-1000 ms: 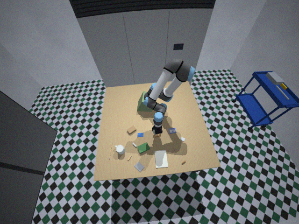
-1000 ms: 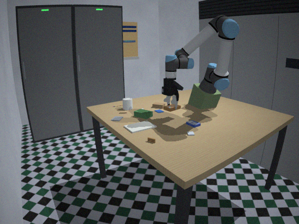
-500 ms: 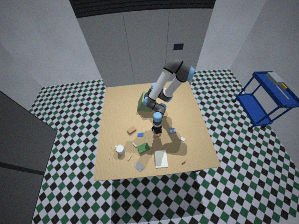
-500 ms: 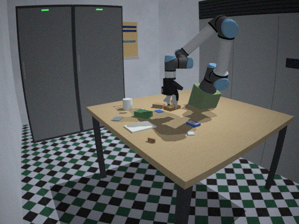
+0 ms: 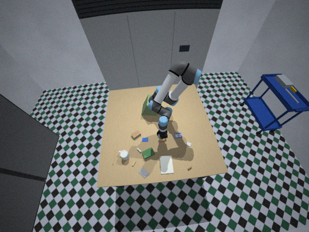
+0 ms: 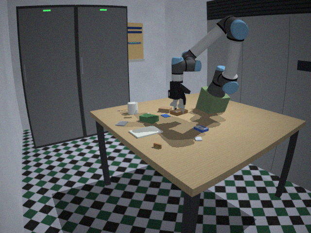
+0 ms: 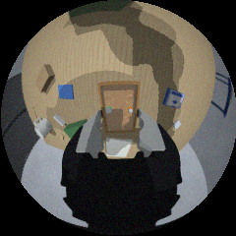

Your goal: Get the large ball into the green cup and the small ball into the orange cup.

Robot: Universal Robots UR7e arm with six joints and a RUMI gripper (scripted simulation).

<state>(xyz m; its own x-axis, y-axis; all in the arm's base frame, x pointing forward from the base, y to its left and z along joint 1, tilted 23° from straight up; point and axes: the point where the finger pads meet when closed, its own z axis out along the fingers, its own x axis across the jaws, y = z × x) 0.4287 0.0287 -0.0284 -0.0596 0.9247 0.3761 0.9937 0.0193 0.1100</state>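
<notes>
and here's the gripper (image 5: 162, 138) (image 6: 179, 110) (image 7: 119, 109), pointing down, 2 fingers astride the wooden puzzle (image 5: 162, 140) (image 6: 179, 111) (image 7: 119, 85)! the pincer stands part-way apart; whether it's clamped on the puzzle's sides, i can't tell. the puzzle is on the table (image 5: 119, 112) (image 6: 238, 140) (image 7: 93, 49), between the blue card (image 5: 145, 139) (image 6: 165, 115) (image 7: 66, 91) and the blue-and-white box (image 5: 178, 135) (image 6: 201, 128) (image 7: 174, 98). inside, 2 small spots show, 1 greenish, 1 pale with orange; too blurred to call balls or cups!
</notes>
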